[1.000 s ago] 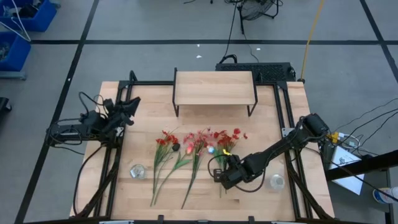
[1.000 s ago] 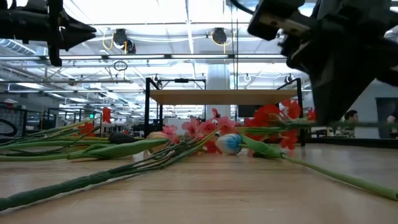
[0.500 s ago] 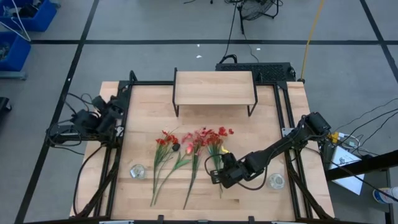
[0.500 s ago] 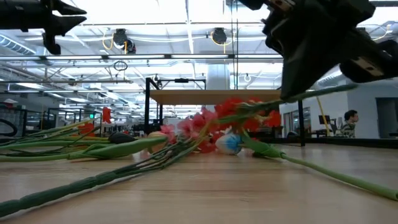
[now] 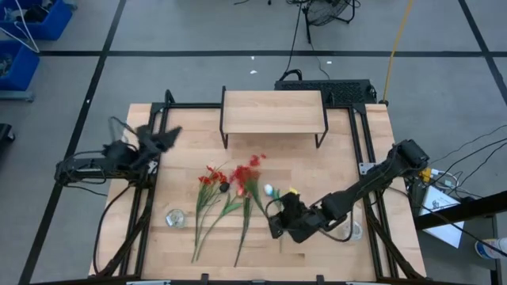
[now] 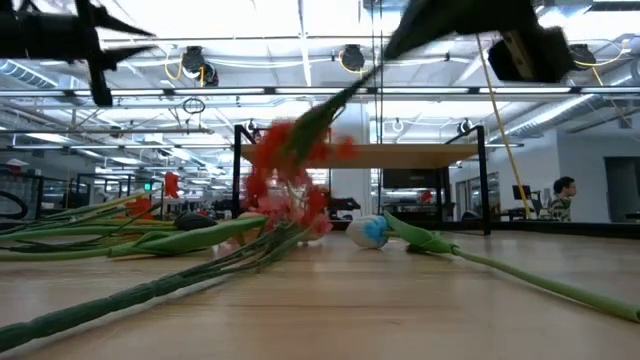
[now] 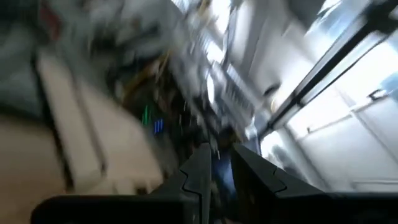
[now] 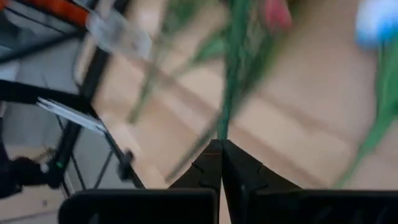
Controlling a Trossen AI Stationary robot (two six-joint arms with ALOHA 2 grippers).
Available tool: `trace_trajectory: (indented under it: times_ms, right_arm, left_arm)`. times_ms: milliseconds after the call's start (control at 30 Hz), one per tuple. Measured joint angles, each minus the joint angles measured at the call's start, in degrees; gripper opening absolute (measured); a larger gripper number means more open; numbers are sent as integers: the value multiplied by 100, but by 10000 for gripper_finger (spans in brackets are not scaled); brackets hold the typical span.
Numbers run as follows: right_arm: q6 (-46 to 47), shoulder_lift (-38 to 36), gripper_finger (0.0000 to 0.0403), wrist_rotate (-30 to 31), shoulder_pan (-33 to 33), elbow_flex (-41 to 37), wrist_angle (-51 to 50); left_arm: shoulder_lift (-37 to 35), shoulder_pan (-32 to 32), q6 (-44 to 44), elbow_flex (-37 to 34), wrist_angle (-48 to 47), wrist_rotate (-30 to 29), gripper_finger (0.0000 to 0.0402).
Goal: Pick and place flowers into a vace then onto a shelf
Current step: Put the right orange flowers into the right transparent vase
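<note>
My right gripper (image 5: pixel 275 221) is over the table's near middle, shut on one green flower stem (image 8: pixel 231 74). Its red blossoms (image 5: pixel 253 165) are up in the air, blurred in the low view (image 6: pixel 290 150). The other flowers (image 5: pixel 212 184) lie flat on the table on their stems, with a white bud (image 6: pixel 368 230) beside them. The shelf (image 5: pixel 273 111) stands on its black legs at the far middle. My left gripper (image 5: pixel 166 136) hovers open above the table's left edge, touching nothing. My right gripper pinches the green stem (image 8: pixel 221 127) between its two shut fingers, low on the stem's bare end. The stem is lifted clear of the table. It slants away from the fingers toward the far left, blossoms (image 6: pixel 290 150) at its free end.
A small clear glass vase (image 5: pixel 175 218) stands near left of the flowers, and another (image 5: pixel 352 230) by the right arm's forearm. A long green stem (image 6: pixel 520 275) lies across the near right. Black frame rails (image 5: pixel 146 206) run along both table sides.
My right gripper has moved up and a little to the left and tipped, keeping its hold. The held stem has swung up off the table, its red blossoms going from right of the pile to over the pile's middle. My left arm has shifted about near the left edge.
</note>
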Motion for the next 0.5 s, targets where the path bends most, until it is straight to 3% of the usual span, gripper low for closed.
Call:
trace_trajectory:
  times_ms: [133,233,500]
  right_arm:
    - [-610,-330,1,606,-54,4,44]
    - [-777,-509,1,659,-130,2,-5]
    - [-315,-500,6,-160,-398,4,138]
  left_arm:
    - [765,-1,-1307,-4,-324,796,67]
    - [1419,-4,-2075,-4,255,970,67]
    - [2701,-2,-1776,-2,1945,1010,67]
